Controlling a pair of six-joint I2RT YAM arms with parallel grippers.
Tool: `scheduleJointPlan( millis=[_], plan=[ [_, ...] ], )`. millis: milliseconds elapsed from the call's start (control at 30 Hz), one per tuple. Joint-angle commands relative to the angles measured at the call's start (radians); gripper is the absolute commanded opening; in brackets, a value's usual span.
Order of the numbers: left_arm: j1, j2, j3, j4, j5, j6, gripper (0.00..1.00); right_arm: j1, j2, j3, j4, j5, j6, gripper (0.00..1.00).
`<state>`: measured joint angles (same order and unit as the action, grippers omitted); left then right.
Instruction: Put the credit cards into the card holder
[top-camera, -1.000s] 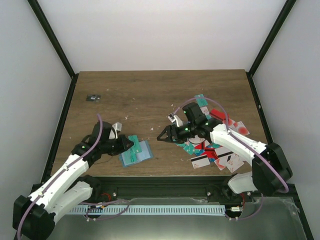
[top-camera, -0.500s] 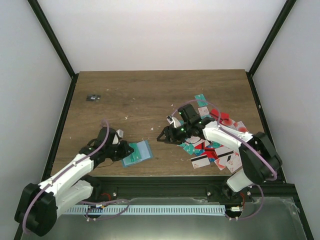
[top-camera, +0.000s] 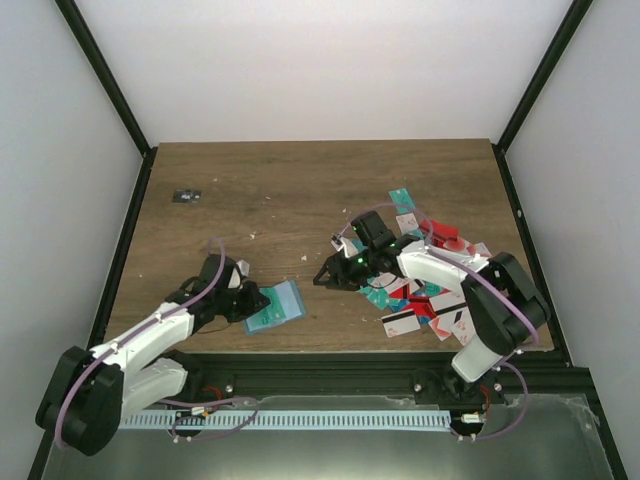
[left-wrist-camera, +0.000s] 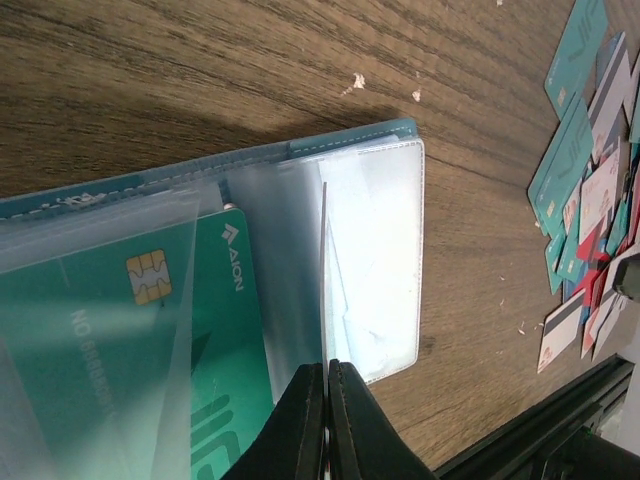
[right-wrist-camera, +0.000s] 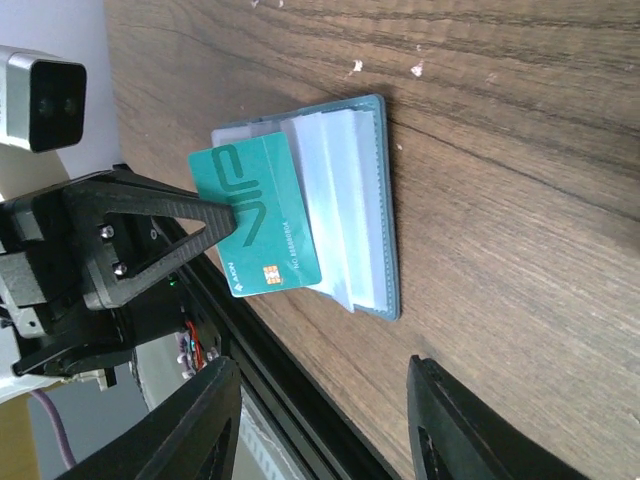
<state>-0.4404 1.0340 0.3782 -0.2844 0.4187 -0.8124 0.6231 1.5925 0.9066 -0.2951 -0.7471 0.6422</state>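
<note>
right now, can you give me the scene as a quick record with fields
left gripper: shut, pinching a teal card
right gripper: open, empty, over the table between holder and card pile
another teal card: in the open holder, partly under a sleeve
card pile: loose, overlapping, on the table's right side
small black object: far left, alone

Left end effector (left-wrist-camera: 325, 372) pinched tight and low; right end effector (right-wrist-camera: 320, 400) spread apart.

Card holder (top-camera: 289, 298) (teal card (top-camera: 262, 319) atop), left
</note>
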Motion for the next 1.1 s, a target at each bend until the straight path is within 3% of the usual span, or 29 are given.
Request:
scheduleJointPlan(
  millis=[0,533,1067],
  plan=[
    [0.012,0.013,-0.01,0.016,0.012,-0.009,0.04,-0.006,0.044,0.055,0.025,0.006,-0.008,0.47],
    [0.075,0.042,-0.056,0.046,0.124,-0.01,0.04,0.054,0.236,0.162,0.029,0.027,-0.043,0.4],
    [0.086,0.135,-0.064,0.129,0.165,0.027,0.04,0.093,0.353,0.185,-0.002,0.057,-0.074,0.24]
  ],
)
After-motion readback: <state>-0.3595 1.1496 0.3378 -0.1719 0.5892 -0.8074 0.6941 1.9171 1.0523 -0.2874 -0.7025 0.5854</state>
